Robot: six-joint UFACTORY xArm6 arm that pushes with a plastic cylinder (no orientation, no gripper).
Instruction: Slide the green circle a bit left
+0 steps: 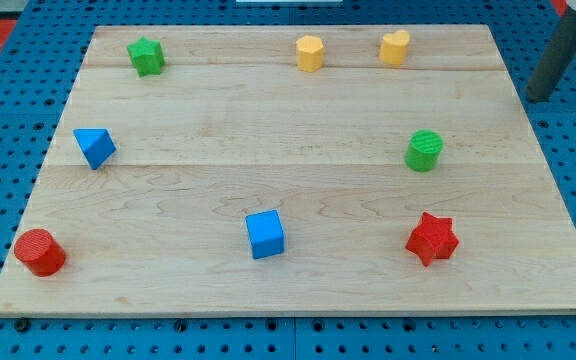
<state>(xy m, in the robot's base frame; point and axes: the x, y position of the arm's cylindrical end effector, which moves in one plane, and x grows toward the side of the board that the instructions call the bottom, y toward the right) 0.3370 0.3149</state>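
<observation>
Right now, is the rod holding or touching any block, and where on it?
Nothing is held. My tip sits off the board's right edge near the view's top, apart from every block. The green circle lies untouched, down and to the tip's left.

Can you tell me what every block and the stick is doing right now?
green circle: upright, alone, view's right side, untouched.
my tip: off the board's right edge, up and right of the green circle, touching no block.
green star: top left.
yellow hexagon: top, upright.
yellow heart: top, right of the hexagon.
blue triangle: left side.
red cylinder: bottom left.
blue cube: bottom middle.
red star: bottom right.
</observation>
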